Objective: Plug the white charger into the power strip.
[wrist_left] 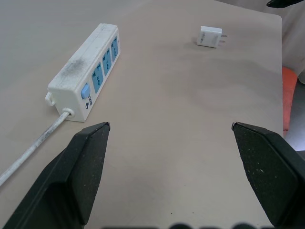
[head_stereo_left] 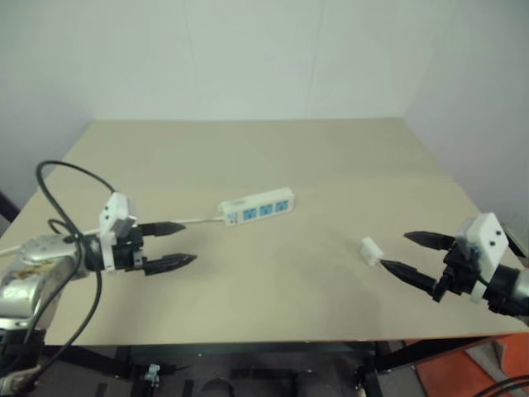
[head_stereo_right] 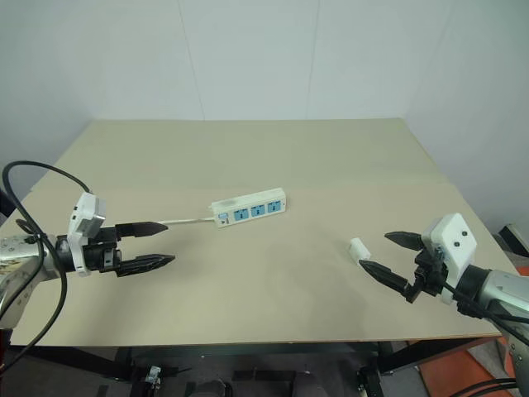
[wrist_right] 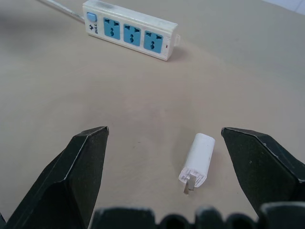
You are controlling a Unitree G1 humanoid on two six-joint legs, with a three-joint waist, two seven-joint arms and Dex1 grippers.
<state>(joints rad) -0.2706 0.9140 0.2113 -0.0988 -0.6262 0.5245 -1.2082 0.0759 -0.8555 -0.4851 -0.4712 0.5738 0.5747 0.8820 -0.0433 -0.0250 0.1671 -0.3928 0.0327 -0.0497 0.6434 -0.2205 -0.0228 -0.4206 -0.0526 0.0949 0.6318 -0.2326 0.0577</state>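
On counter [head_stereo_left: 248, 157], centre: power strip [head_stereo_left: 257, 207], flat.
White charger [head_stereo_left: 370, 251]: lying just beside right hand [head_stereo_left: 406, 252].
Left hand [head_stereo_left: 177, 243]: fingers spread wide, empty.
Right hand: fingers spread wide, empty.

I counted one power strip [head_stereo_left: 257, 207] near the middle of the table [head_stereo_left: 248, 157], with three blue socket faces [wrist_right: 129, 33] and one blue switch [wrist_right: 91, 17] on it, and one thin cord [head_stereo_left: 186, 222] running toward the left edge. One white charger [head_stereo_left: 370, 251] lay toward the right edge. My claws numbered two, each with two black fingers.
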